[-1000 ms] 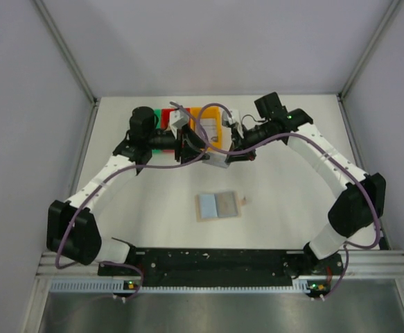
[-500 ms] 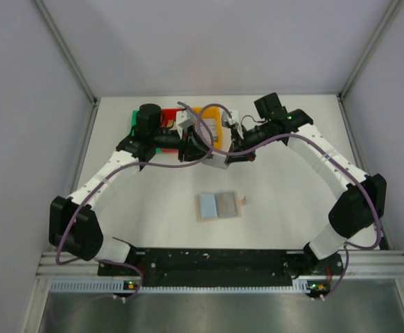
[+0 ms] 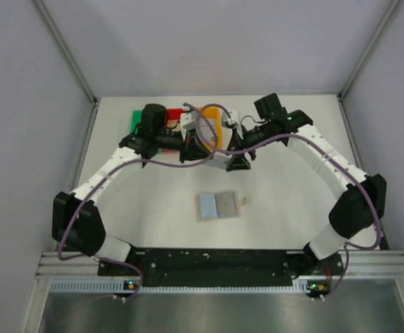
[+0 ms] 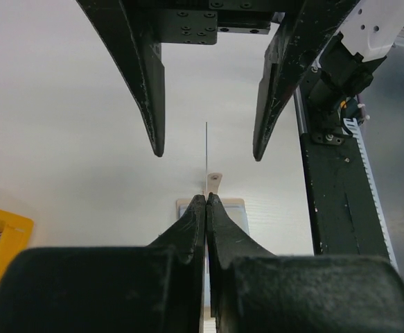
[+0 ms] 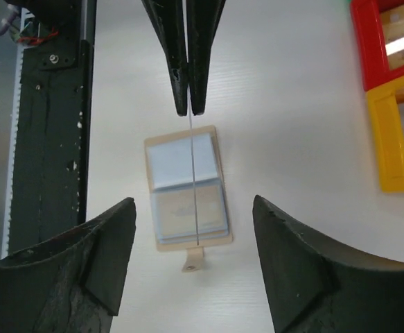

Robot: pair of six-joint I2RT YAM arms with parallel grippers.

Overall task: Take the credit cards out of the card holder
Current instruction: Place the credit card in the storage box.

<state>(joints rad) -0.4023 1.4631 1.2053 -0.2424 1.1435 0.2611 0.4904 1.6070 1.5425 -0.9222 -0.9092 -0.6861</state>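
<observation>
Two arms: they meet tip to tip above the far part of the table (image 3: 146, 208), just in front of the bins.
Left gripper (image 4: 206, 201): we see its fingers pressed together on one end of a single credit card (image 5: 193, 173) — clamped, with no gap showing.
Credit card: held up off the table and seen edge-on from both wrists, so it reads as a thin line running out from the left fingertips; we cannot tell its colour.
Right gripper (image 4: 208, 156): jaws apart, one finger on each side of the card, with clear space between each finger and the card — it grips nothing.
Card holder (image 3: 219, 206): lying opened flat in the middle of the table, nearer the bases than the grippers are. It has a tan rim around blue-grey lining, and a small tan tab (image 5: 192, 260) sticks out of one end.
Holder's contents: one half looks greyer than the other; we cannot tell whether more cards sit in it.
Bins: green bin (image 3: 136, 119), red bin (image 5: 361, 48) and orange bin (image 5: 376, 146) stand side by side along the far edge; pale flat things lie in the red and orange ones.
</observation>
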